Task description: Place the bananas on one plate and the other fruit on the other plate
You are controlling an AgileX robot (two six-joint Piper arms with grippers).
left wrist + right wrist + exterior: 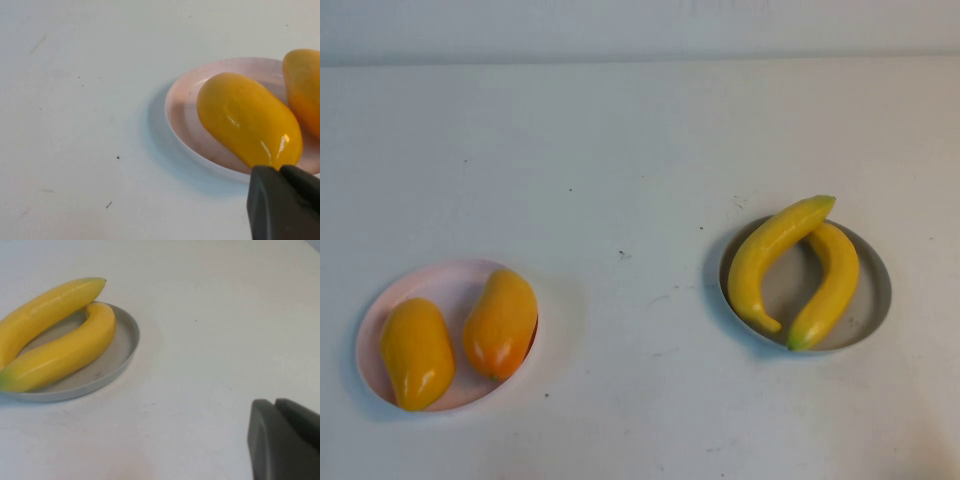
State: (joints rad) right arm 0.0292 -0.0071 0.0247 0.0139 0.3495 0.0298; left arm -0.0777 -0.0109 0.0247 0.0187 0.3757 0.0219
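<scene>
- White table (640, 150): bare of any print, brand or label; none of the things on it carries writing.
- Grey-blue plate (873, 300), on the robot's right: both bananas (775, 255) lie on it, curved toward each other, tips over the rim.
- Pale pink plate (430, 285), on the left: both mangoes (500, 322) rest side by side.
- Left gripper (285, 202): clenched, empty, raised above the table, short of the pink plate.
- Right gripper (282, 440): clenched, empty, above bare table, well apart from the grey-blue plate.
</scene>
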